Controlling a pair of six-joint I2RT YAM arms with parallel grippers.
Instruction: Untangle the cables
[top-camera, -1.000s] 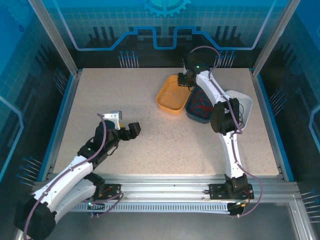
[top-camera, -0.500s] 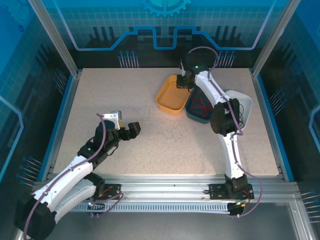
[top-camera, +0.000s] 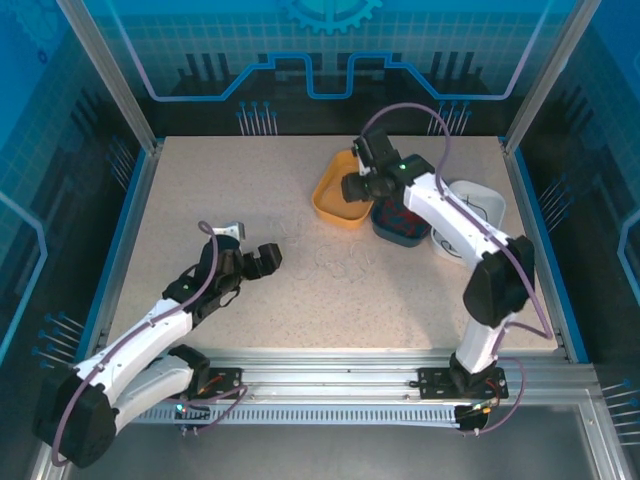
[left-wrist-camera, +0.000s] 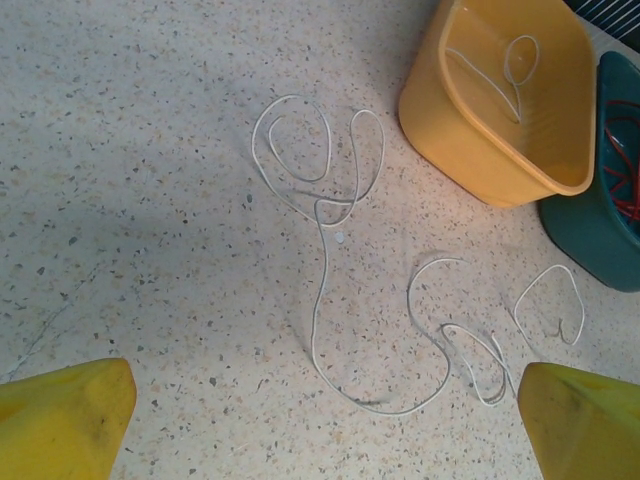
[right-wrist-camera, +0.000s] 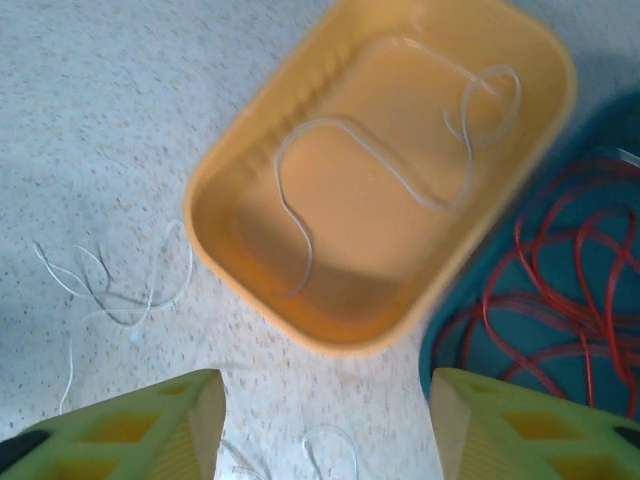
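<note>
**Item 1. Left gripper**, near left. Low over the table. Jaws spread wide, nothing between them, facing item 2.

**Item 2. White cables**, mid-table, just beyond item 1.
- Condition: thin strands in loose loops, crossing at several spots. The count is uncertain, at least two.
- Hazard: a pinch closed on a crossing would likely take two strands at once, and the pull would then tighten the loops instead of parting them.
- Hazard: wire this thin, lying flat, may slip out from the fingertips, or the tips may scrape the table.
- Hazard: a lifted strand may drag its neighbours along, since nothing pins them down.

**Item 3. Yellow bin**, far of centre. Holds one white cable, loosely curled.
- Hazard: the bin looks light, so a low pass or a trailing wire end could nudge or tip it.

**Item 4. Right gripper**, above the near rim of item 3. Jaws apart, empty.
- Hazard: both arms reaching into item 2 together could meet.

**Item 5. Teal bin**, right of item 3 and close against it. Holds the red cables.
- Hazard: with the rims so close, a white strand could drop over the wrong one.

**Item 6. White bin**, far right. Contents are too small to tell.
</note>
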